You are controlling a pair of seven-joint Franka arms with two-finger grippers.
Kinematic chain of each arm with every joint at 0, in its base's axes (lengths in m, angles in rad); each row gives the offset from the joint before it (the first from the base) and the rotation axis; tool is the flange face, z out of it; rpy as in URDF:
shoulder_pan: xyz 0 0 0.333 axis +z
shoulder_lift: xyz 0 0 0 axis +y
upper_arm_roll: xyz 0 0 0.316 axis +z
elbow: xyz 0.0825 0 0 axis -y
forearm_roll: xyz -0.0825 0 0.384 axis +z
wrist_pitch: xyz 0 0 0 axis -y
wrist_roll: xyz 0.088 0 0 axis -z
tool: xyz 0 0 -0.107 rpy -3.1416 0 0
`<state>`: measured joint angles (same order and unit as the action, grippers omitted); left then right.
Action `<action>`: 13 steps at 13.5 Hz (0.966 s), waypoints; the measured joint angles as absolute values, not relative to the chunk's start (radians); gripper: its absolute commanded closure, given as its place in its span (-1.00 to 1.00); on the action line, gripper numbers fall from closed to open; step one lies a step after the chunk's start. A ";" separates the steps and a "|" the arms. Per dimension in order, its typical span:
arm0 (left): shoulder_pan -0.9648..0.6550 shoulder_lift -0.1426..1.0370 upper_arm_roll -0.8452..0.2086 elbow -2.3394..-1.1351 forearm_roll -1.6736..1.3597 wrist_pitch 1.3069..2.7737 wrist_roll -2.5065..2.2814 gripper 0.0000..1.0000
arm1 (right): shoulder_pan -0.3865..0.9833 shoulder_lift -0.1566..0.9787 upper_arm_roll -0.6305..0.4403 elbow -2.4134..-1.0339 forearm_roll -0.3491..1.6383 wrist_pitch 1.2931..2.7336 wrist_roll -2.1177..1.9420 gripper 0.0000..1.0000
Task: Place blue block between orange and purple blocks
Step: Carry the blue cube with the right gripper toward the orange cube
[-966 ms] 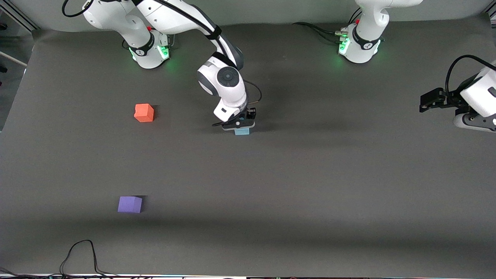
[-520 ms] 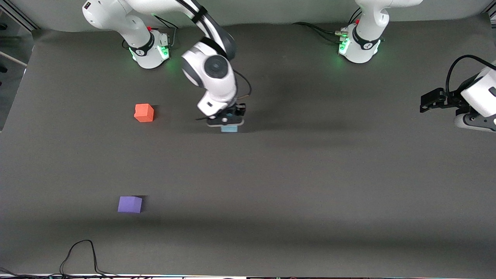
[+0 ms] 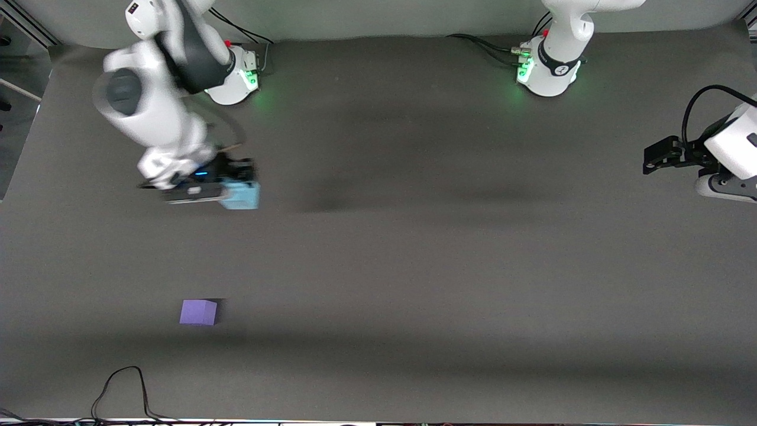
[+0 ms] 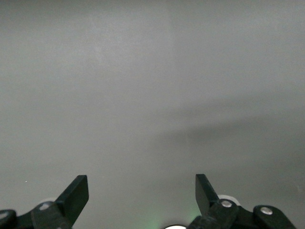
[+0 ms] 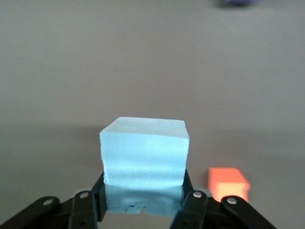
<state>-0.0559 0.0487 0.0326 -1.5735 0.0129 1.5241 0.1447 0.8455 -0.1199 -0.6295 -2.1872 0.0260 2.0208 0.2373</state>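
Grey matting [image 3: 414,266] carries the purple block [image 3: 198,312] (orange block [image 5: 228,184] seen only by wrist). Above it, the blue block [image 3: 241,196] is clamped in the right gripper [image 3: 227,188]. The left gripper [image 4: 140,200] is parked, fingers spread and empty.

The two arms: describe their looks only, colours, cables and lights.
Both arms are glossy white with dark grey joint bands. The right arm has a round grey cap on its wrist, and black cables run along it. Each base glows green; the left arm's base has black cables plugged in. The left gripper and right gripper have black fingers with silver pivot screws.

Dark grey matte table [image 3: 449,266], pale wall [image 3: 414,18] above, soft shadows.
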 measured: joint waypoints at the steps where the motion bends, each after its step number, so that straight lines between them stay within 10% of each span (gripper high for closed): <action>1: -0.056 0.049 0.034 -1.574 0.013 1.524 0.145 -1.00 | 0.844 -0.140 -0.713 -2.232 0.026 2.026 0.198 0.68; 6: -0.056 0.049 0.037 -1.574 0.013 1.528 0.145 -1.00 | 0.855 0.040 -0.813 -2.356 0.054 2.349 0.071 0.68; 13: -0.056 0.049 0.036 -1.574 0.011 1.541 0.145 -1.00 | 0.863 0.462 -0.788 -2.289 0.630 2.516 -0.460 0.68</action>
<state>-0.0561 0.0490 0.0365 -1.5743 0.0108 1.5410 0.1447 0.8634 0.4619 -0.7883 -2.2890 0.6298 2.5162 -0.4596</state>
